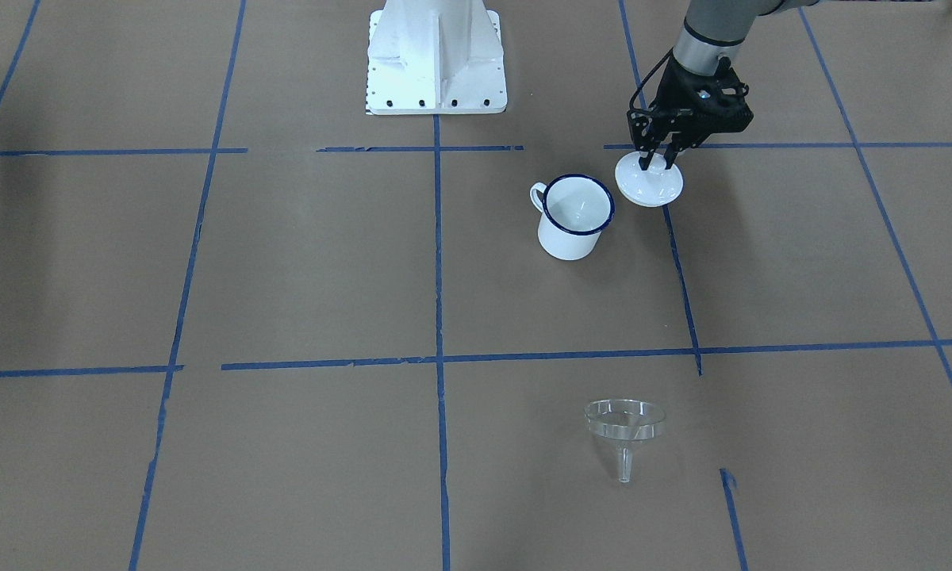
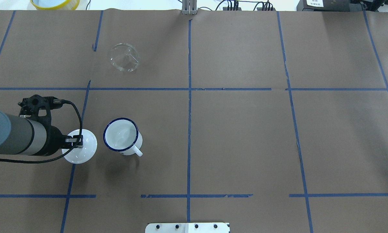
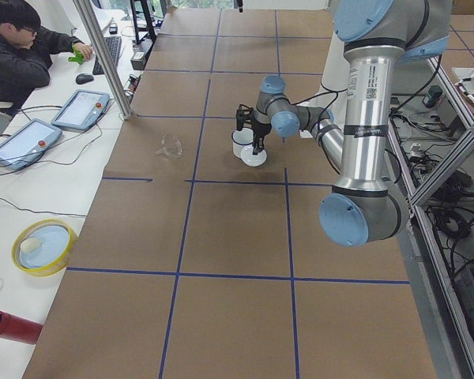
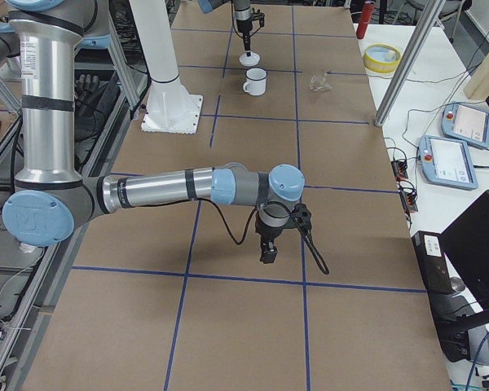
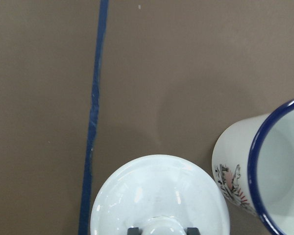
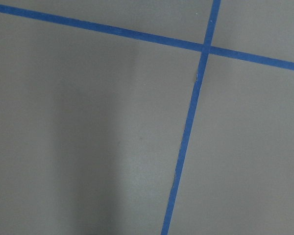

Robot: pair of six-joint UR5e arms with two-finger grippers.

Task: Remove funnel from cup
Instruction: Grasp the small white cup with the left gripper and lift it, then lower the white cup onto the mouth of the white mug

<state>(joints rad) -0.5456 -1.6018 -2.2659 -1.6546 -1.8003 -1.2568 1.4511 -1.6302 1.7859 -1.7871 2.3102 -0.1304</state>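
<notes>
The clear funnel (image 1: 625,420) lies on the brown paper by itself, far from the cup; it also shows in the overhead view (image 2: 124,57). The white cup with the blue rim (image 1: 575,216) stands upright and its inside is empty (image 2: 121,135). My left gripper (image 1: 658,162) is beside the cup, shut on the knob of a white round lid (image 1: 649,182). The left wrist view shows the lid (image 5: 159,196) with the cup (image 5: 264,166) to its right. My right gripper (image 4: 269,254) shows only in the exterior right view, low over the table; it is open.
The robot's white base plate (image 1: 436,59) stands at the table's robot side. Blue tape lines (image 1: 438,262) cross the brown paper. A yellow-rimmed bowl (image 3: 43,246), tablets and an operator (image 3: 16,47) are on the side bench beyond the table's far edge.
</notes>
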